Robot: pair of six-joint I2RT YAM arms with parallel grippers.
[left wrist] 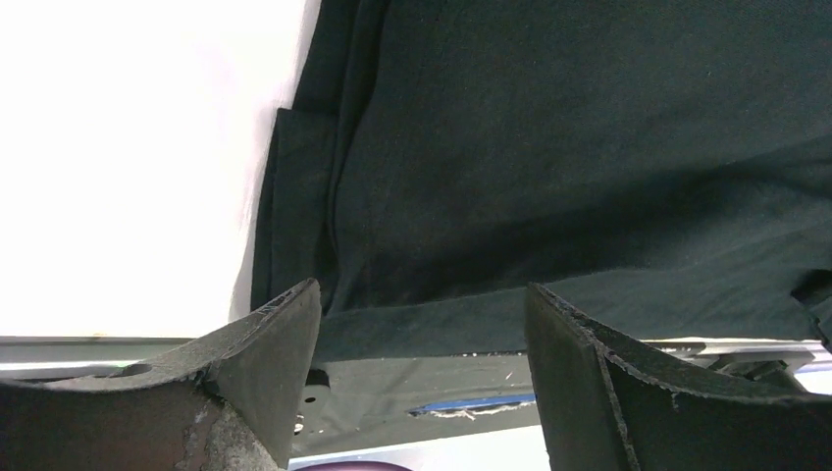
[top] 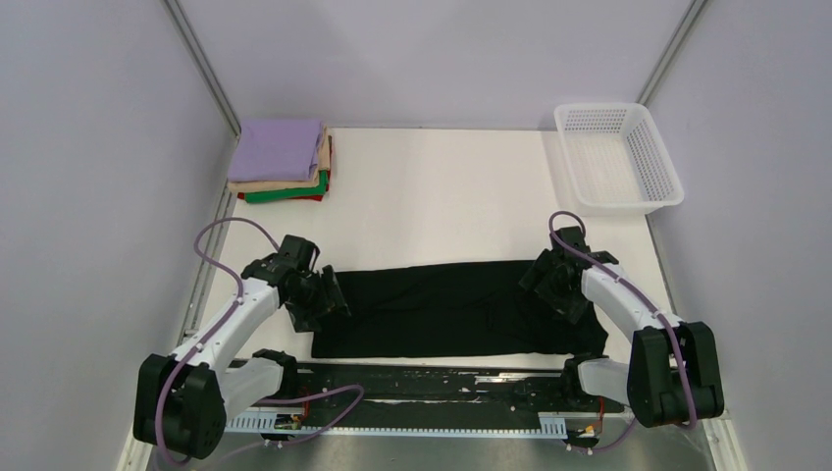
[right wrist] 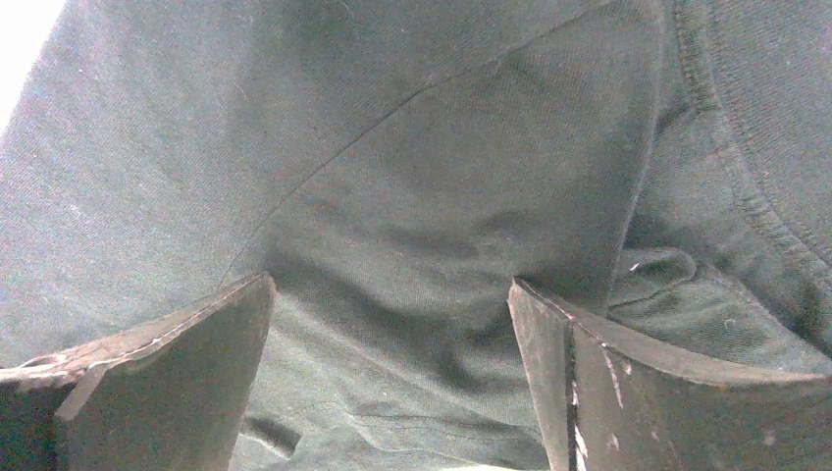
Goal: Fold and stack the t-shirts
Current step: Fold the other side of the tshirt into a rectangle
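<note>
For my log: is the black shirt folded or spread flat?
Partly folded: the black t-shirt lies as a long band, with doubled layers visible at its left edge.

Overhead view; wrist views close over t-shirt (top: pixel 442 309)

The shirt (top: pixel 442 309) is black, stacked tees (top: pixel 280 157) lavender, tan, green, perhaps red.

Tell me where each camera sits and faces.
Top external: overhead, near side, looking down on the table; left arm and right arm show.
Left wrist: rides its arm, facing the black t-shirt's edge past the open left tool.
Right wrist: rides its arm, close over the black t-shirt, open right tool framing it.
All share the black t-shirt.
</note>
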